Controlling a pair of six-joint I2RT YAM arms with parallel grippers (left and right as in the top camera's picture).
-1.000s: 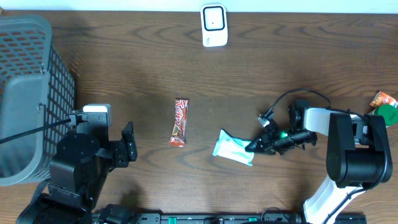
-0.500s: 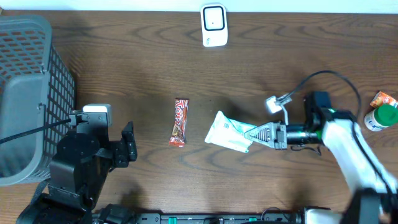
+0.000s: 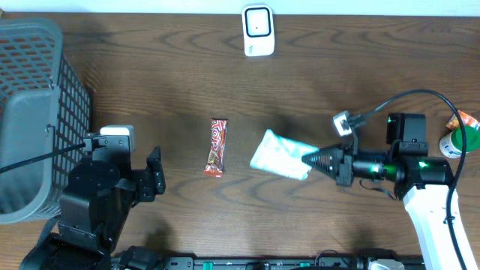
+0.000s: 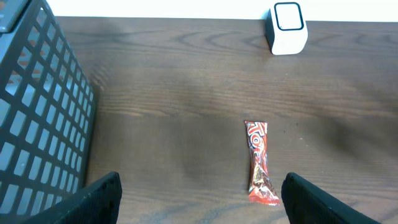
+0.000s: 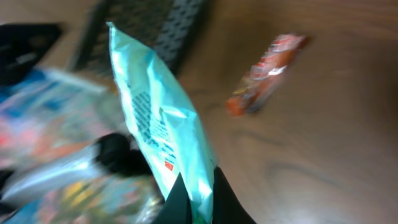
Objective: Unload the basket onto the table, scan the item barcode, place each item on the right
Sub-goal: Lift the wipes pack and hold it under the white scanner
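Now, overhead: the right gripper (image 3: 307, 158) is clenched on the edge of the pale green packet (image 3: 276, 153), mid-table, just right of the red candy bar (image 3: 217, 147). The white scanner (image 3: 257, 31) sits at the far edge. The left gripper (image 3: 155, 174) is beside the grey basket (image 3: 30, 112), released. Left wrist: jaws wide apart, nothing between them, candy bar ahead. Right wrist: packet pinched edge-on between the dark fingers (image 5: 227, 199).

The dark wooden table (image 3: 150, 67) is carrying a few things. A red candy bar (image 3: 217, 147) is lying flat near its middle. A white scanner (image 3: 257, 31) is standing at the far edge and a grey mesh basket (image 3: 30, 112) is sitting at the left. A green-capped bottle (image 3: 457, 141) is standing beside an orange packet (image 3: 463, 118) at the right.
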